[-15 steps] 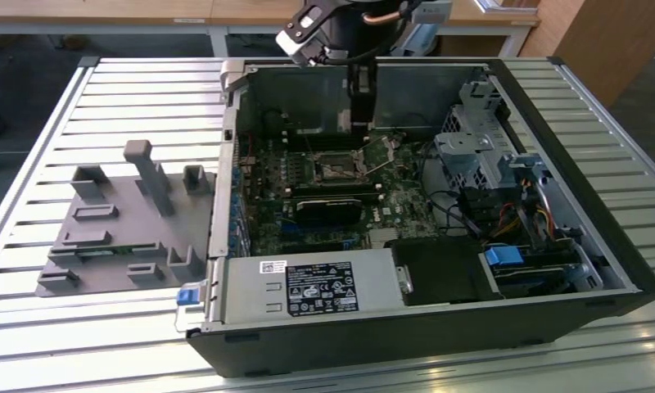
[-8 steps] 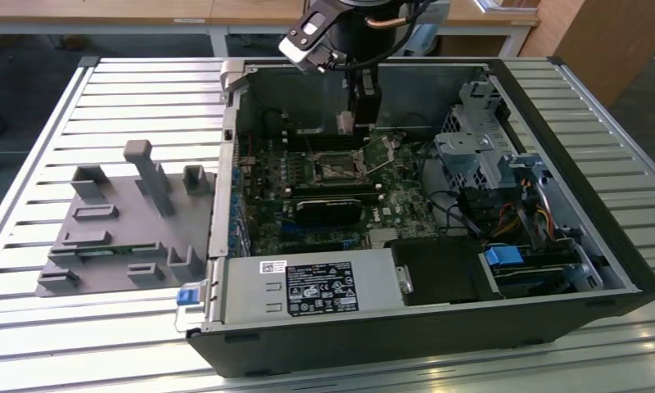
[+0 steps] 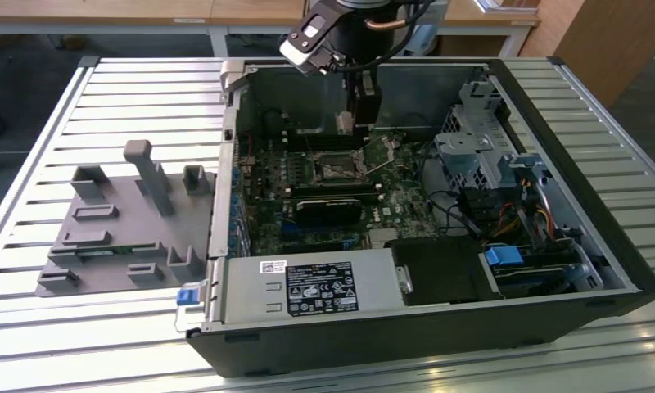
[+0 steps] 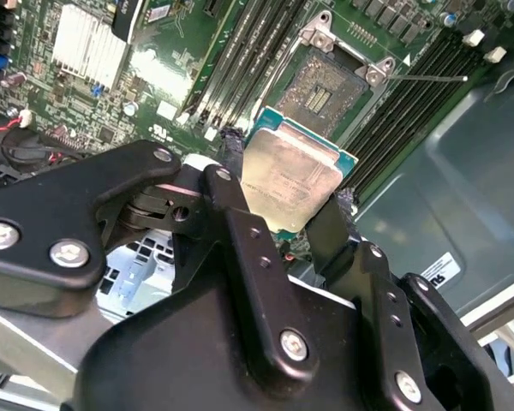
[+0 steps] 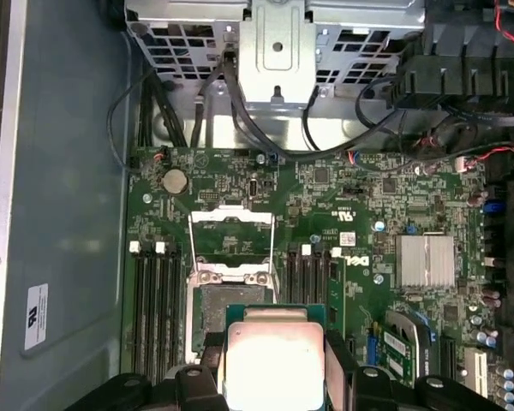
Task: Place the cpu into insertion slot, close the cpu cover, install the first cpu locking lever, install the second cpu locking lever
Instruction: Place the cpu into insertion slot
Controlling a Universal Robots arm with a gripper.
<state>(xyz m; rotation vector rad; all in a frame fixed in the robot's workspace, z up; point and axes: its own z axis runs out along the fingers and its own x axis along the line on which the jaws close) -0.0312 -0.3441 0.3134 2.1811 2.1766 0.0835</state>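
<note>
**Labels and markings.** A large black-and-white label point(image 3: 318, 288) covers the top of the power supply point(image 3: 305, 282), at the near end of the computer case point(image 3: 589, 270), well apart from the socket point(image 3: 333, 168). It carries dense print and a row of symbols. A small white sticker point(image 5: 36, 315) with dark print sits on the bare grey case wall to one side of the socket; it also shows in the second wrist view point(image 4: 437, 270). White printed markings point(image 5: 355, 257) lie on the green circuit board point(image 5: 368, 214), just past the black memory slots point(image 5: 313, 274) that flank the socket.

**Chip.** The chip point(image 4: 295, 167) is a flat square with a dull silvery metal face, lightly worn, on a thin green-edged base. In the first wrist view its face point(image 5: 274, 360) reflects brightly.

**Tool.** The tool point(image 4: 287, 184) is closed on the chip, one black finger point(image 4: 231, 167) against each of two opposite edges. In the exterior view the tool point(image 3: 350, 123) hangs inside the case, just behind the socket.

**Position.** The chip is held above the board, near the socket point(image 4: 321, 86) and not seated in it. The socket's dark contact field is exposed.

**Cover.** The silvery cover point(image 5: 231, 224) is swung open away from the socket point(image 5: 218, 312). A thin metal lever point(image 4: 433, 79) stands free beside the socket.

**Surroundings.** The case lies open on a slatted metal counter point(image 3: 88, 98), with a grey moulded tray point(image 3: 120, 229) at the exterior view's left of the socket.
</note>
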